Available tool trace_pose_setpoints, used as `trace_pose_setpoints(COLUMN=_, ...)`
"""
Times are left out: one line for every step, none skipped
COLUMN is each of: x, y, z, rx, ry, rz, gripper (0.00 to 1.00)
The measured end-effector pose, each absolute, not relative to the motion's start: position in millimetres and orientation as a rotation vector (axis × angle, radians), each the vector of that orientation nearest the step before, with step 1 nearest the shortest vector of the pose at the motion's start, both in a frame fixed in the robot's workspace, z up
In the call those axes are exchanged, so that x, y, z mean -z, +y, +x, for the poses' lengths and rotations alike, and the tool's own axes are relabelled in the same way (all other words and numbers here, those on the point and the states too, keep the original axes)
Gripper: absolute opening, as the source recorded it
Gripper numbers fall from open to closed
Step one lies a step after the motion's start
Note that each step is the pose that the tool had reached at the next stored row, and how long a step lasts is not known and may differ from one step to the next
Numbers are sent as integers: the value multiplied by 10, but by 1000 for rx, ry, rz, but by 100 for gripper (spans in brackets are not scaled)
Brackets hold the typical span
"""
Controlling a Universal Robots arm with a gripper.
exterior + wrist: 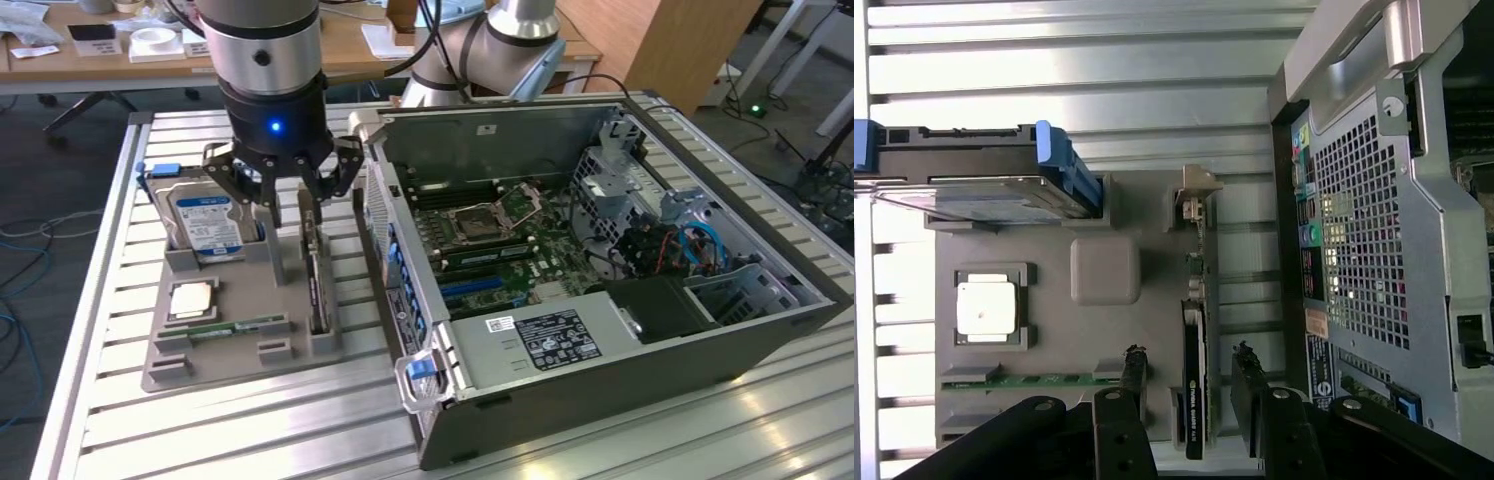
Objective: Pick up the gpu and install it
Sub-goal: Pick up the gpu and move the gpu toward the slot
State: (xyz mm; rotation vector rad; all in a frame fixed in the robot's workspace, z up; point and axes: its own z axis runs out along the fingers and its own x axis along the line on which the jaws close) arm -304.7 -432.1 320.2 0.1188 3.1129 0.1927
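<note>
- While gripper hovers with jaws released astride gpu, the step in hand is the pick-up approach.
- gpu: on edge, tray, 3 o'clock side.
- Grasp calls for jaws square across the card.

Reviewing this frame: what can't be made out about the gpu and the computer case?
- gpu: exterior view, it stands edge-on in the tray, so its faces are hidden; its far end is behind the gripper.
- computer case interior: wrist view, hidden by its own rear panel and cut off by the picture's edge.

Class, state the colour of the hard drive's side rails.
Blue rails; the wrist view shows them best.
</note>
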Motion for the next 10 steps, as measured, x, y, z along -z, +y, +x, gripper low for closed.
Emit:
trace_pose_setpoints(x=-3191, y=-4321, z=-3047, rx=-190, ry=3114, rz=119, gripper=47)
trace_pose_setpoints(x=-3180, y=-4321, z=-3047, rx=-188, ry=3116, rz=119, gripper=47)
trace_pose_setpoints(x=-3167, y=-4321, z=-3047, rx=-186, ry=3117, rz=119, gripper=47)
trace_pose_setpoints(x=-3154, y=-4321, z=-3047, rx=-184, ry=3119, rz=119, gripper=47)
trace_pose_setpoints(x=-3140, y=-4321, z=-3047, rx=-182, ry=3120, rz=119, gripper=47)
trace_pose_setpoints(x=-3125, y=-4321, z=-3047, rx=-181, ry=3122, rz=120, gripper=47)
trace_pose_setpoints(x=-3112, y=-4321, z=-3048, rx=-179, ry=3124, rz=120, gripper=47)
trace_pose_setpoints(x=-3099, y=-4321, z=-3048, rx=-177, ry=3126, rz=120, gripper=47)
trace_pose_setpoints(x=-3087, y=-4321, z=-3048, rx=-175, ry=3128, rz=120, gripper=47)
trace_pose_setpoints(x=-3077, y=-4321, z=-3047, rx=-173, ry=3129, rz=120, gripper=47)
